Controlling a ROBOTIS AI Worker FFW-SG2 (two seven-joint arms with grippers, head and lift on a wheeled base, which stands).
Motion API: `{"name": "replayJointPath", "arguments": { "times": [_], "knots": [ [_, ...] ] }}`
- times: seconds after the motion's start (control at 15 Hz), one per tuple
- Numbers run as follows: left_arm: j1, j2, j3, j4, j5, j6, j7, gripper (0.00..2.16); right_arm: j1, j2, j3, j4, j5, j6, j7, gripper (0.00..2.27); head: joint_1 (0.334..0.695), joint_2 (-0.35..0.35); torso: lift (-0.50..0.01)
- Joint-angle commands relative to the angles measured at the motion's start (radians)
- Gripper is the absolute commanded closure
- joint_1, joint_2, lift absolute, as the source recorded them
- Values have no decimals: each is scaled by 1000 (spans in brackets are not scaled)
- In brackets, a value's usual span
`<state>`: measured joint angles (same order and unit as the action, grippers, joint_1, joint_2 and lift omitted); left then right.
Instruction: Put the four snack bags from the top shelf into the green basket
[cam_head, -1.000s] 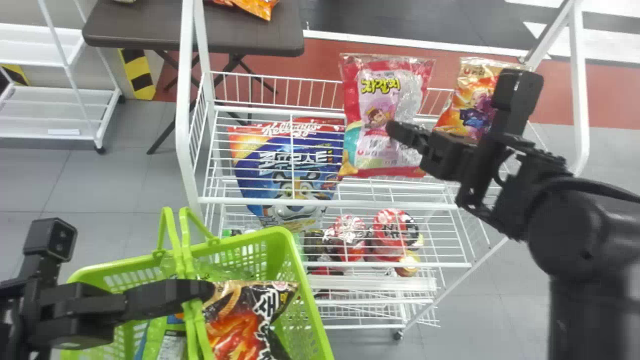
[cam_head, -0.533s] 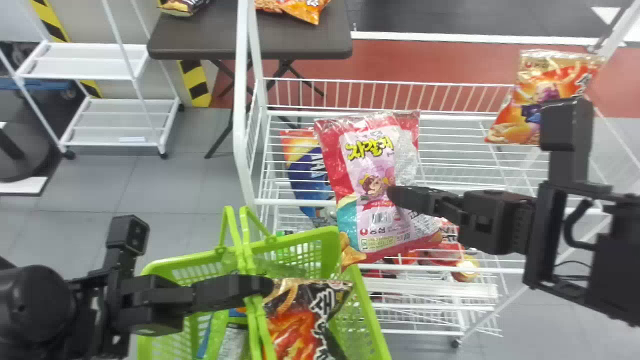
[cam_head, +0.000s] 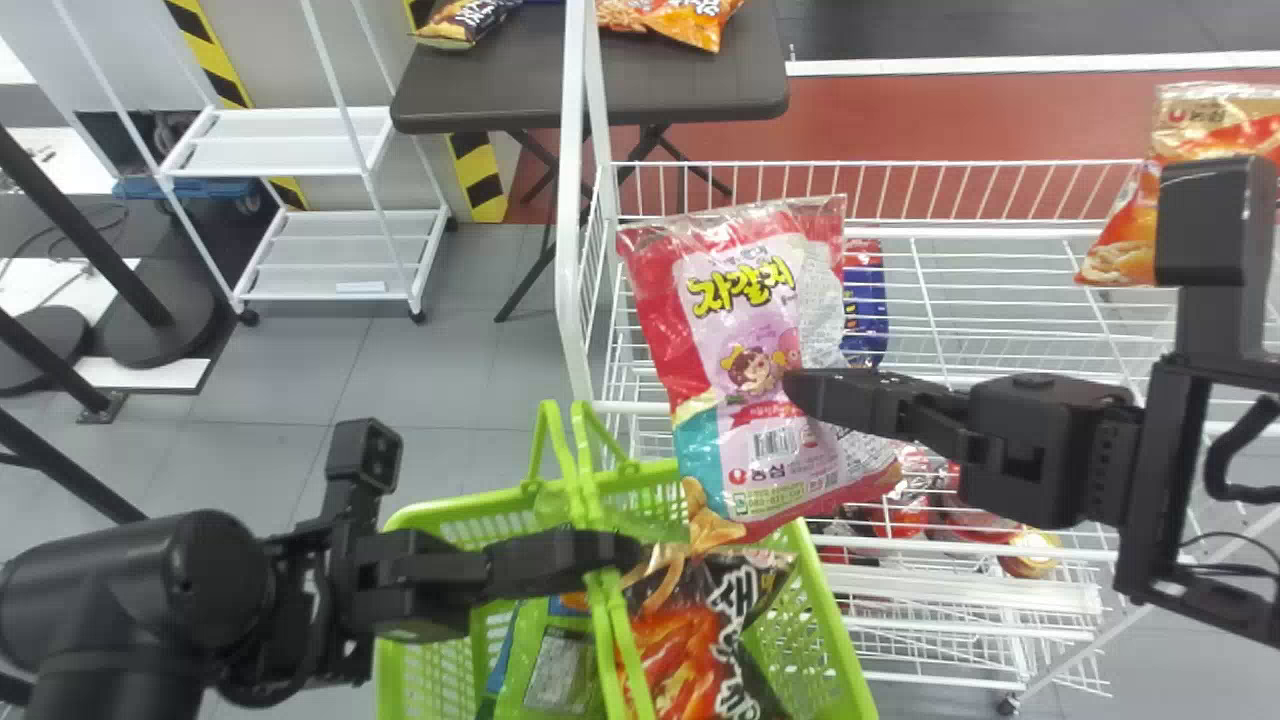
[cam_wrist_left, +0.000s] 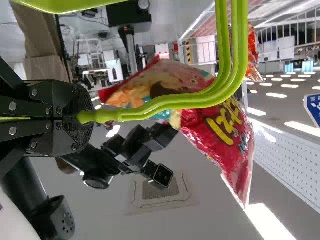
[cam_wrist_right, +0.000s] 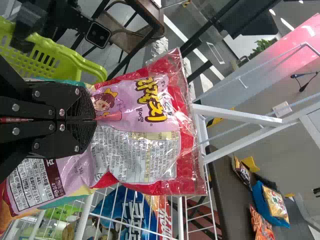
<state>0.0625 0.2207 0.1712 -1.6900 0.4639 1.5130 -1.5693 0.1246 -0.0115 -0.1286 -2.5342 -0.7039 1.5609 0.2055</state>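
Observation:
My right gripper (cam_head: 800, 392) is shut on the red and pink snack bag (cam_head: 740, 290), holding it upright beside and slightly above the basket's right back corner. In the right wrist view the gripper (cam_wrist_right: 92, 120) pinches the middle of the bag (cam_wrist_right: 145, 140). My left gripper (cam_head: 625, 550) is shut on the handles of the green basket (cam_head: 835, 640); in the left wrist view the gripper (cam_wrist_left: 82, 117) clamps the basket handles (cam_wrist_left: 165, 104). A black and orange snack bag (cam_head: 690, 630) lies in the basket. An orange snack bag (cam_head: 1130, 230) stands at the right of the top shelf (cam_head: 980, 290).
The white rack's left post (cam_head: 572, 200) rises behind the basket. A blue bag (cam_head: 865, 310) is partly hidden behind the held bag. Cups (cam_head: 900, 515) stand on a lower shelf. A dark table (cam_head: 650, 95) with more bags is behind.
The head view has swung left. The red and pink bag, held by my right gripper, has moved left and toward the basket, away from the top shelf. My left gripper keeps its hold on the handles.

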Motion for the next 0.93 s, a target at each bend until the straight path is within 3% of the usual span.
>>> {"name": "replayJointPath", "arguments": {
  "times": [0.0,0.67,0.73,0.8,0.87],
  "knots": [
    [-50,-17,-3,30,-2,-1,-11,2148,4,2,12,8,6,11,-1,2246,695,108,0],
    [-125,-38,1,66,5,5,-11,2148,0,4,119,134,7,11,-8,2240,695,129,0],
    [-125,-38,4,66,5,5,-11,2148,-13,2,129,157,7,11,-8,1943,695,148,0],
    [-125,-38,5,66,5,5,-11,2148,-20,2,129,173,7,11,-8,1200,695,155,0],
    [-125,-38,5,66,5,5,-11,2148,-26,2,124,184,3,11,-6,39,695,160,0]
  ]
}}
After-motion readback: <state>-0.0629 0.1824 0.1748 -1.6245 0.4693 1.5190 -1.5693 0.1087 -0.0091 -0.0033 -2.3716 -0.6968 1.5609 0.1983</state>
